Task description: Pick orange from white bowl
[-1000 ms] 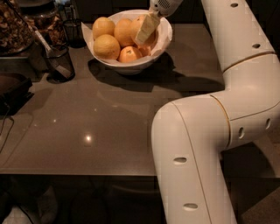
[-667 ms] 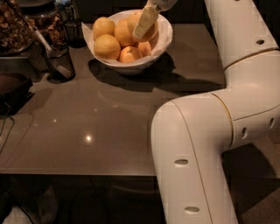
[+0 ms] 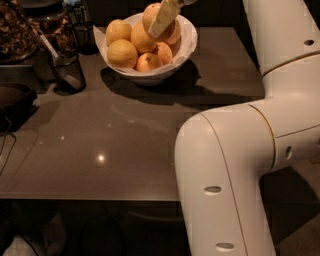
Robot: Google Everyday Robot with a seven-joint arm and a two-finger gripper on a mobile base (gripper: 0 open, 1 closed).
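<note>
We are seeing gripper over white bowl, fingers pinching topmost orange; smooth round skin risking slip, dropping onto neighbouring fruit.

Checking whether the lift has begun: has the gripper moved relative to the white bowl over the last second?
Yes. The gripper has risen and edged left against the white bowl, and is now in front of the topmost orange.

Pincer around orange over white bowl
</note>
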